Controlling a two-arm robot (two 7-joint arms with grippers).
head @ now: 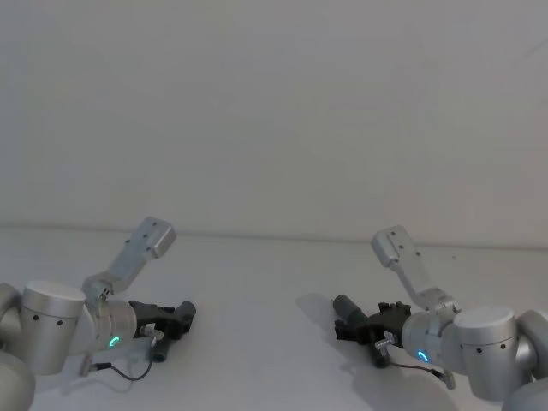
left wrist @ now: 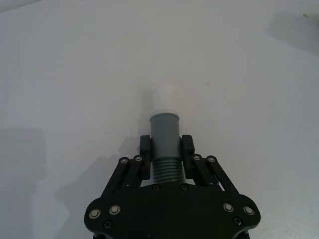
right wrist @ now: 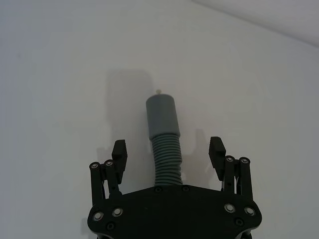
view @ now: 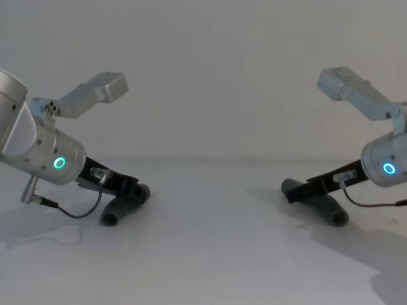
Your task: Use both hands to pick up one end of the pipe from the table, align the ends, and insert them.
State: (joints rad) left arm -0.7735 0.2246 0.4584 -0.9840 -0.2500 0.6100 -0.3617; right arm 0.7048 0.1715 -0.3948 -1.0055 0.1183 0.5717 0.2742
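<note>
My left gripper (left wrist: 166, 145) is low over the near left part of the table (left wrist: 60, 74), and its two fingers are closed tight on the shorter pipe piece (left wrist: 164, 127). The pads press both sides of it where the ribbed section meets the smooth grey sleeve. The white tip (left wrist: 163, 97) sticks out past my fingertips, clear of them. From the chest view this piece slopes down from my fingers, with its bent lower end down by the table surface; I cannot tell whether it is touching. My right gripper (right wrist: 168, 149) is low over the near right part of the table, well apart from the left one, and its fingers (right wrist: 119, 149) are spread wide. The longer pipe piece (right wrist: 167, 164) runs up the middle of that gap, and neither pad touches it. Its ribbed section lies between my fingers, and the wide grey collar (right wrist: 161, 114) reaches beyond them. Both grippers point inward, toward the middle of the table.
</note>
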